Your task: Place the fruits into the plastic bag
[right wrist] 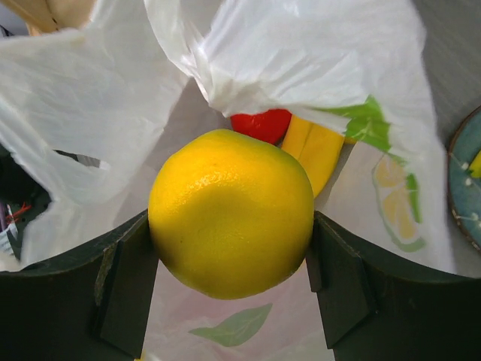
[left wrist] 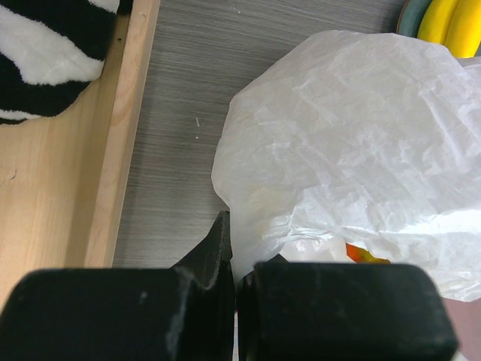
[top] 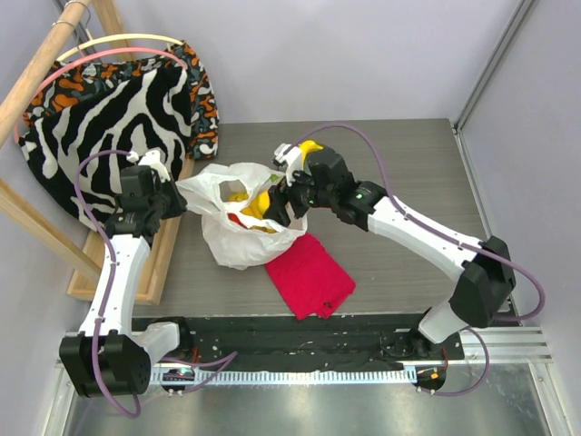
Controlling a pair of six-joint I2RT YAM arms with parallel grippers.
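Note:
The white plastic bag point(top: 238, 218) with citrus and leaf prints lies open in the middle of the table. My left gripper point(top: 178, 205) is shut on its left edge; the left wrist view shows the jaws point(left wrist: 234, 263) pinching the thin film point(left wrist: 353, 150). My right gripper point(top: 272, 207) is shut on a round yellow fruit point(right wrist: 231, 210) and holds it in the bag's mouth. Inside the bag I see a red fruit point(right wrist: 261, 124) and a yellow piece point(right wrist: 316, 150). Yellow bananas point(left wrist: 451, 22) lie on the dark plate point(left wrist: 409, 16) behind the bag, partly hidden by my right arm.
A red folded cloth point(top: 309, 274) lies on the table just in front of the bag. Zebra-striped fabric point(top: 118, 109) hangs over a wooden frame point(top: 163, 245) at the left. The plate's rim point(right wrist: 466, 180) is close to the right of the bag.

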